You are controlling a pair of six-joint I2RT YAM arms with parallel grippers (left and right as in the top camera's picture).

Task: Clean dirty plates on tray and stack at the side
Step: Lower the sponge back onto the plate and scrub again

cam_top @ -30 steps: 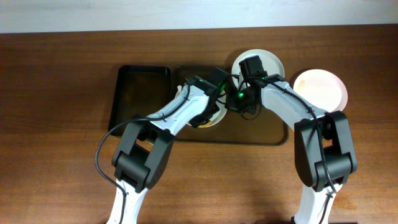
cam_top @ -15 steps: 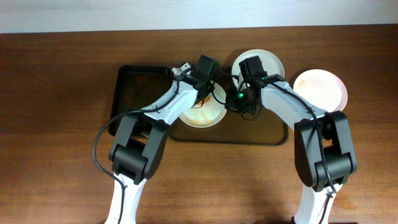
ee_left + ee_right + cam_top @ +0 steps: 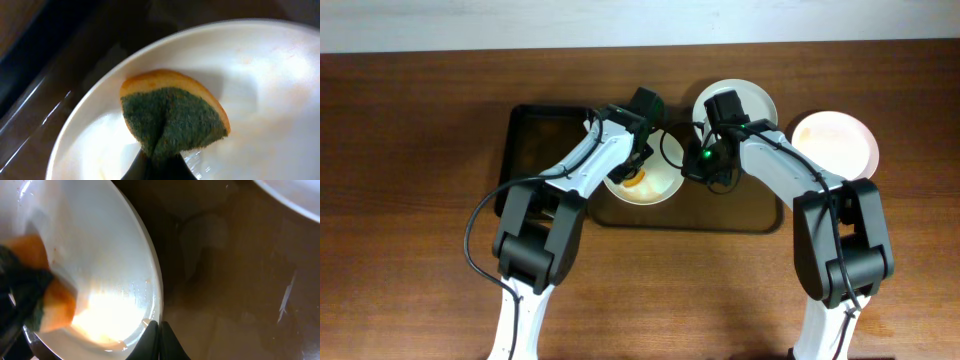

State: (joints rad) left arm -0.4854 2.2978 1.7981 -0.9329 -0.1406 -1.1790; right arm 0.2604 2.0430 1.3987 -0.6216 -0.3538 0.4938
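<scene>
A white plate (image 3: 658, 186) lies on the dark tray (image 3: 740, 212); the left wrist view shows it wet and shiny (image 3: 260, 100). My left gripper (image 3: 159, 167) is shut on a green-and-orange sponge (image 3: 172, 117) that presses on this plate. Seen from overhead, the left gripper (image 3: 639, 163) is over the plate's left half, with the sponge (image 3: 635, 180) below it. My right gripper (image 3: 159, 330) is shut on the plate's rim (image 3: 150, 270) at its right edge, where the overhead view shows the right gripper (image 3: 692, 172). A second plate (image 3: 752, 100) sits at the tray's far edge. A third plate (image 3: 835, 140) rests on the table to the right.
A smaller black tray (image 3: 545, 150) lies just left of the big tray. Brown wooden table (image 3: 410, 200) surrounds both. Bare tray floor (image 3: 240, 280) shows right of the held plate, and the second plate's rim (image 3: 295, 190) is close by.
My left arm swung left and back across the plate with the sponge, uncovering most of the plate. The right gripper kept its hold on the rim and did not move.
</scene>
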